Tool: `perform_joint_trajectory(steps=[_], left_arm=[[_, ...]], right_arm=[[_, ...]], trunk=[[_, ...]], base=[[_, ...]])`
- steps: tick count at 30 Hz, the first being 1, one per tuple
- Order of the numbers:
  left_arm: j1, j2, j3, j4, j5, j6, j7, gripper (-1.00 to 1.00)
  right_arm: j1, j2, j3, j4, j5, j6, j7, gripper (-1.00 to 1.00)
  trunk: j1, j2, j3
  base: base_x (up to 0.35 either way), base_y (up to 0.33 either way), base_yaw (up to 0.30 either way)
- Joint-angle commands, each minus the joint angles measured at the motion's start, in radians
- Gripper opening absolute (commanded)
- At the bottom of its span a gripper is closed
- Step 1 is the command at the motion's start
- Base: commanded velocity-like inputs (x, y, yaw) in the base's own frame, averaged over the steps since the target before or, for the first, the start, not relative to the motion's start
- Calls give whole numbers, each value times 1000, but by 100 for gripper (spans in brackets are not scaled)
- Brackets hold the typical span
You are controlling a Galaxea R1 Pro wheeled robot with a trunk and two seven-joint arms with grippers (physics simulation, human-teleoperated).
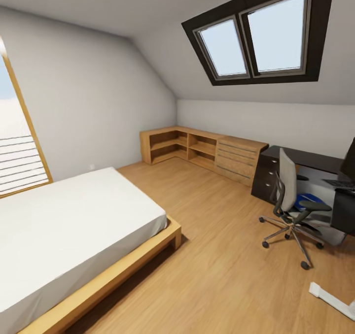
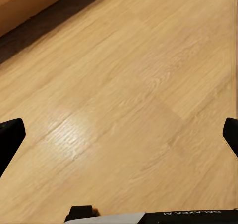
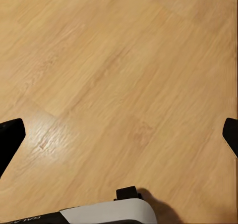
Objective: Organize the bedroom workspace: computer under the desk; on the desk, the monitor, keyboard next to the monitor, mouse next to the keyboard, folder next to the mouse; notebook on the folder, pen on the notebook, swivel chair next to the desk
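Black fingertips of the left gripper are showing at the two sides of the left wrist view, set wide apart, so the jaws are released and carrying nothing; pale wooden plank floor is lying beneath them. The right gripper is presenting the same condition in the right wrist view: jaws released, nothing between them, the same floor below.

Further out, in the head view, the grey padded swivel chair with black armrests and chrome star base is standing on the floor at the right, just beside the long black counter with dark drawers. A flat bright blue folder is lying on the chair seat, partly hidden by an armrest. Items on the counter at the right edge are cut off and cannot be identified with certainty.

Handling judgement: the folder is probably light, thin and somewhat flexible, with a smooth cover that may be slippery. Taking hold at an exposed edge overhanging the seat appears advisable, with the jaws closing across its thickness. The chair is likely rolling freely on its casters; pushing at the backrest is probably safest.

A white-covered bed on a wooden frame is occupying the left side.
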Motion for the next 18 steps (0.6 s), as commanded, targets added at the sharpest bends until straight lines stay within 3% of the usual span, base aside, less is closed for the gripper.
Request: perform_joint_trajectory(steps=[1,8,18], left_arm=[[0,0,3,0,-3,-3,-1,100],[0,2,4,0,-2,-3,-1,100],[0,6,4,0,-2,-2,0,100]], right_arm=[[-1,-1,0,1,-8,-3,2,100],[-1,-8,-11,1,-8,-3,2,100],[-1,-9,-16,1,-14,-3,2,100]], trunk=[[1,-1,-1],[1,-1,-1],[1,-1,-1]], base=[[318,-42,-268],[324,-9,-268],[307,93,-268]])
